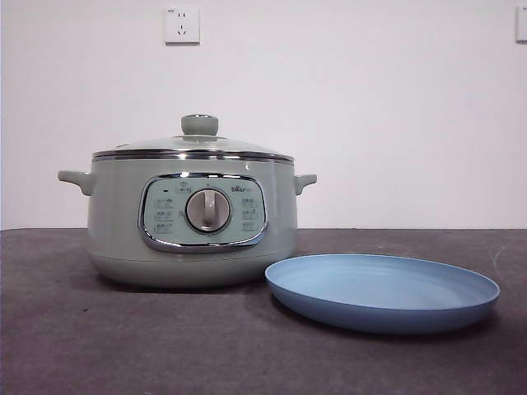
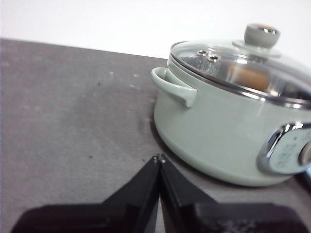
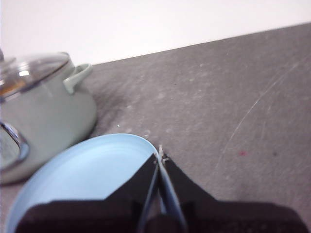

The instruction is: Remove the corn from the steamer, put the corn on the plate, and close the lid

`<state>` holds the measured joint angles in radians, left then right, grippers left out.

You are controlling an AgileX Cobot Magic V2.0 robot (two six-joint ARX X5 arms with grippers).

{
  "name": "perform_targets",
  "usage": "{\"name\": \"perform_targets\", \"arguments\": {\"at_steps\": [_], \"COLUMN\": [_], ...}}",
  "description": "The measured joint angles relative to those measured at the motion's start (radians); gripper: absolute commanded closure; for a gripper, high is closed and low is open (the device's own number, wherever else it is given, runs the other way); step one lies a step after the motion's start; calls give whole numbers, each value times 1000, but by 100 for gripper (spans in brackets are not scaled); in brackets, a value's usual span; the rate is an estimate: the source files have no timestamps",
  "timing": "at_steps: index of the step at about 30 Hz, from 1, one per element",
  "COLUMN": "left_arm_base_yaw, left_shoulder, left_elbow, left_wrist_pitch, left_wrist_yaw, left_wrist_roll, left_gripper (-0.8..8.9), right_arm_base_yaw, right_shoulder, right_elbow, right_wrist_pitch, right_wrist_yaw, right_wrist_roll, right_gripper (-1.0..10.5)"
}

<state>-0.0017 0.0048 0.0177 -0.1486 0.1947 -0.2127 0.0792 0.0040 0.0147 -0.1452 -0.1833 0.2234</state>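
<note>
The pale green steamer point(image 1: 193, 222) stands left of centre on the dark table, its glass lid point(image 1: 194, 146) on top with the green knob point(image 1: 199, 124). Through the lid in the left wrist view, the corn point(image 2: 250, 77) shows as an orange-yellow blur inside the steamer point(image 2: 228, 131). The light blue plate point(image 1: 383, 292) lies to the steamer's right, with nothing on it. My left gripper point(image 2: 159, 158) is shut and hangs above the table beside the steamer's handle. My right gripper point(image 3: 160, 156) is shut and hovers over the plate's rim point(image 3: 97, 170). Neither gripper shows in the front view.
A dark grey tabletop point(image 1: 99, 346) runs to a white wall with a socket point(image 1: 182, 25). The steamer's side handles point(image 1: 76, 179) stick out on both sides. A silver dial point(image 1: 207, 211) sits on the front panel.
</note>
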Motion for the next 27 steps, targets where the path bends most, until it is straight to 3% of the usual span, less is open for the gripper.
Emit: {"name": "perform_targets", "arguments": {"at_steps": [5,10,16,21,27], "left_arm_base_yaw": [0,0,0,0,0], "left_shoulder": [1,9,83,188,339], "left_elbow": [56,178,328,457,614], "left_wrist_pitch": [-17,-43,-127,-200,-309], "left_wrist_yaw": [23,25,69,162,275], "left_wrist_roll": [-63,-104,-114,-97,-42], "left_gripper": [820,820,820,820,820], "right_arm_base_yaw": [0,0,0,0,0], "right_shoulder": [1,33,167,340,576], "right_elbow": [48,152,319,499,748], "right_wrist_pitch": [-4,3,-46,-150,-373], "right_wrist_yaw": [0,-1,-72,-185,-338], "right_wrist_roll": [106,132,135,82,-65], "right_gripper": [958,958,958,958,958]}}
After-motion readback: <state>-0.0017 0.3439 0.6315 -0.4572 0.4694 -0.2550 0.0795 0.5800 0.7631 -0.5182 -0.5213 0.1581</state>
